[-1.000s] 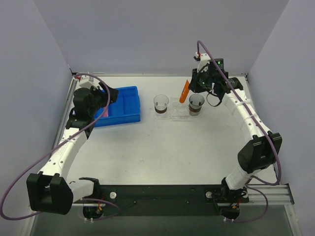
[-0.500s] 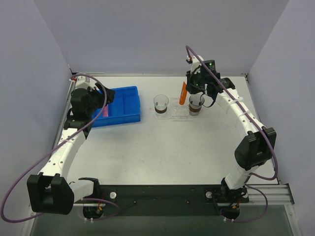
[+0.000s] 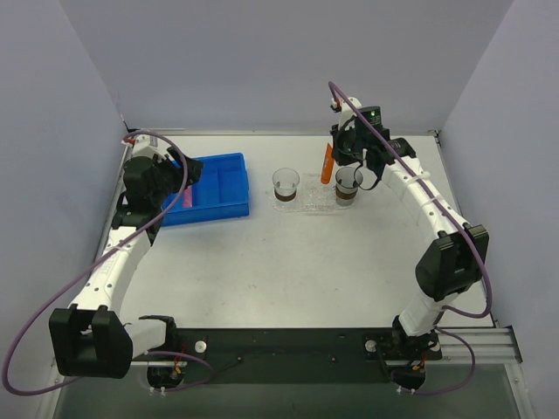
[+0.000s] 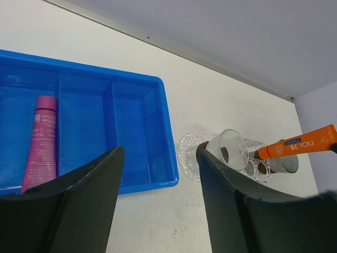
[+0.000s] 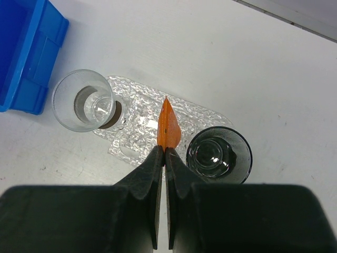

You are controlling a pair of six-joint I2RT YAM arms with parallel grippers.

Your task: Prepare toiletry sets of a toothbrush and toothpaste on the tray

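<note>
One orange toothpaste tube (image 5: pixel 168 129), likely light, soft and slick, hangs mid-frame over the clear tray (image 5: pixel 142 108), pinched near its flat end by the tightly closed right pincer (image 5: pixel 164 153); the pink tube (image 4: pixel 41 137) lies lower left in the blue bin (image 4: pixel 158 132) beneath the spread, empty left pincer (image 4: pixel 160 153)

Grey walls (image 3: pixel 262 61) w/ white table (image 3: pixel 288 262).
</note>
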